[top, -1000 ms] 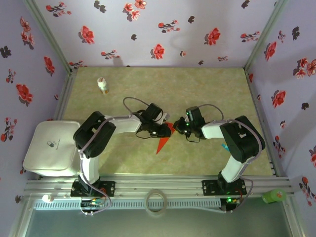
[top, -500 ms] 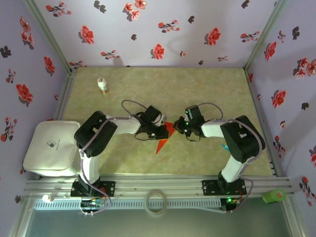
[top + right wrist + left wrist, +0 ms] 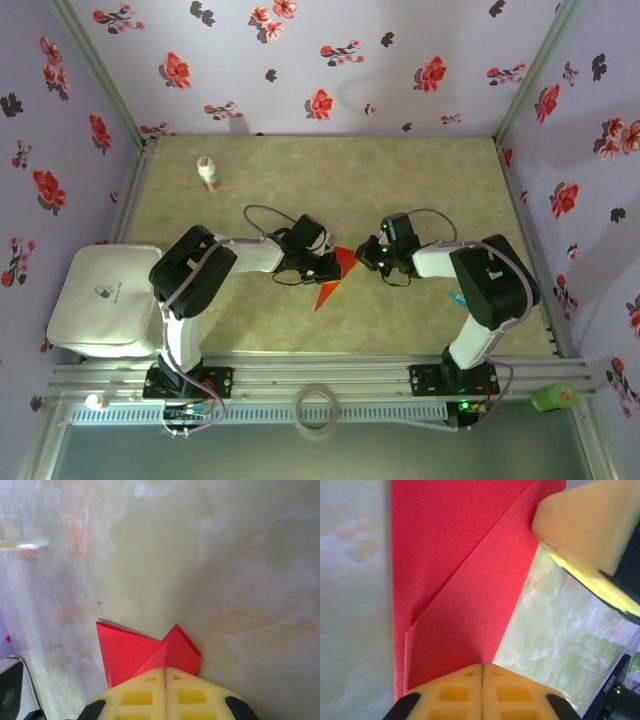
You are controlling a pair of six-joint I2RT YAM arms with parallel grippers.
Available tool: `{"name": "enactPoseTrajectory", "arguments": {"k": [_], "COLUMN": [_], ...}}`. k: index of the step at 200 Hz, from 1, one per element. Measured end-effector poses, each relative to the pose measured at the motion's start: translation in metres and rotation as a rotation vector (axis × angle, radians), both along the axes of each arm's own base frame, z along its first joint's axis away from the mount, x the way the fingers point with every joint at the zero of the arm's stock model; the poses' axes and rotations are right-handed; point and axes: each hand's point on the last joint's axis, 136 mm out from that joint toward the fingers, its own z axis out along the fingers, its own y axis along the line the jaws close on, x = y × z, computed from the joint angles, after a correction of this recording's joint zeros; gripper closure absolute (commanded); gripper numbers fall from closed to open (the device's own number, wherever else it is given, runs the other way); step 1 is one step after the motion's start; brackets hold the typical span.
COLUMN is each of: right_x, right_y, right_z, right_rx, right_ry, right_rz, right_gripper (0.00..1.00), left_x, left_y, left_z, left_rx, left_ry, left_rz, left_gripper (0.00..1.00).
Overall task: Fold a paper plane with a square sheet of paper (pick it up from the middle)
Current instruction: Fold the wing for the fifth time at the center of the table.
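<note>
The red paper (image 3: 328, 287) lies folded into a narrow pointed shape at the middle of the table, its point toward the near edge. My left gripper (image 3: 334, 266) is shut, and its tips rest on the paper's left side. In the left wrist view the red paper (image 3: 465, 580) runs under my gripper (image 3: 481, 666), with the right arm's yellow finger (image 3: 585, 525) at its far corner. My right gripper (image 3: 367, 254) is shut at the paper's upper right end. In the right wrist view two red flaps (image 3: 132, 652) spread from the seam of my closed gripper (image 3: 165, 669).
A small white bottle (image 3: 208, 173) with an orange band stands far left. A white pouch (image 3: 105, 300) sits off the table's left edge. A teal card (image 3: 457, 298) peeks from behind the right arm. A tape ring (image 3: 317, 408) and a green object (image 3: 555, 398) lie by the front rail.
The right gripper has shifted slightly to the right and the left gripper slightly toward the near edge. The paper has barely moved.
</note>
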Motion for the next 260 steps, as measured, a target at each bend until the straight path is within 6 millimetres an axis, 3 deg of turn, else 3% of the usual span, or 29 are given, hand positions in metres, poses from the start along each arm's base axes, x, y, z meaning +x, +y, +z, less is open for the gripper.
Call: {"name": "enactPoseTrajectory", "arguments": {"k": [35,54,85,105,133,157,173,191,214,260], "right_x": [0.013,0.018,0.022,0.017,-0.003,-0.024,-0.035,-0.042,-0.046,-0.047], "right_y": [-0.027,-0.036,-0.032,-0.028,-0.019,-0.011,-0.001,0.011,0.021,0.022], "right_z": [0.002,0.013,0.048,0.058,0.044,0.029,0.025,0.027,0.024,0.016], "right_rx": [-0.046,-0.064,-0.031,-0.016,-0.014,-0.010,-0.009,0.001,0.005,-0.010], "right_ry": [-0.014,-0.051,-0.154,-0.184,-0.147,-0.095,-0.076,-0.081,-0.077,-0.059], "right_rz": [-0.060,-0.076,-0.067,-0.054,-0.024,-0.003,0.021,0.049,0.068,0.060], "right_gripper": [0.99,0.97,0.94,0.93,0.91,0.89,0.88,0.88,0.87,0.86], "left_x": [0.001,0.001,0.000,0.001,0.007,0.016,0.027,0.037,0.036,0.018], "left_y": [0.000,0.000,0.003,0.005,0.000,0.003,0.014,0.035,0.058,0.061], "left_z": [0.000,0.000,0.001,0.005,0.034,0.075,0.087,0.078,0.055,0.031], "left_rx": [-0.005,-0.011,-0.014,-0.022,-0.082,-0.133,-0.146,-0.127,-0.063,-0.030], "left_ry": [0.012,0.020,0.038,0.048,-0.018,-0.140,-0.176,-0.165,-0.104,-0.020], "left_rz": [0.021,0.037,0.077,0.115,0.114,0.086,0.101,0.132,0.152,0.082], "left_gripper": [0.93,0.93,0.92,0.82,0.63,0.65,0.67,0.73,0.80,0.82]}}
